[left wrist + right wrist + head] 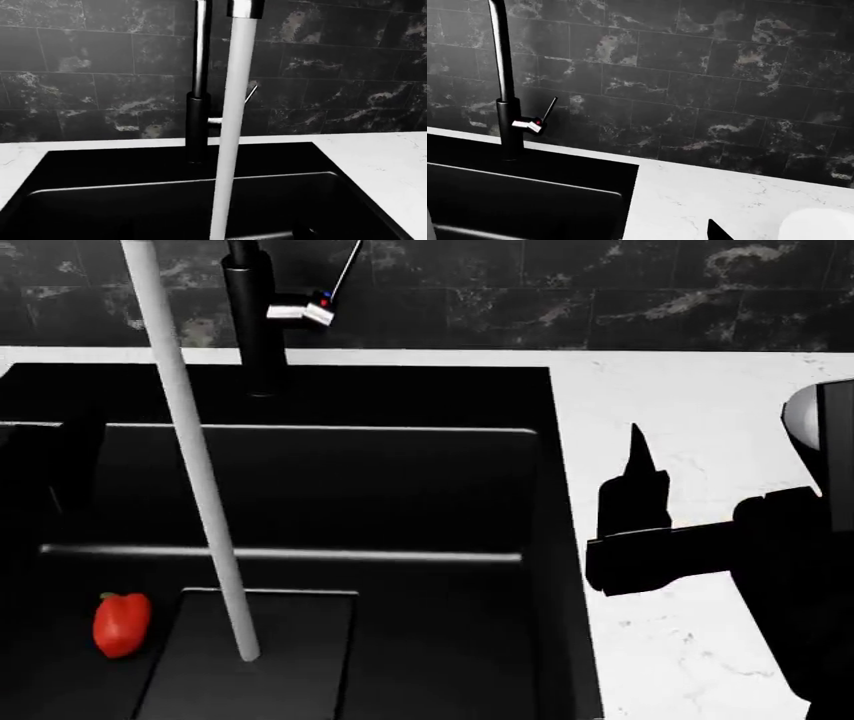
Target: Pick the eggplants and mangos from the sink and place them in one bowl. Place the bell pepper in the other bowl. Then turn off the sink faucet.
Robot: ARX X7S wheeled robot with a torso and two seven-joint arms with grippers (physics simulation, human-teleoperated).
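Note:
The sink (400,400) is a deep black basin, and a red bell pepper (122,623) lies on its floor at the near left. No eggplants or mangos show. The sink faucet (254,320) stands at the back rim with its silver lever (315,309) raised, and a white water stream (200,470) runs down to the drain recess. My right gripper (638,475) hovers over the countertop just right of the sink; only one dark fingertip (715,232) shows. A dark block at the basin's left edge (54,470) seems to be my left arm, with its jaws hidden.
A white bowl (811,415) sits on the white marble countertop (694,390) at the far right, close to my right arm; its rim (819,225) also shows in the right wrist view. Dark marble tiles (80,60) form the wall behind the faucet.

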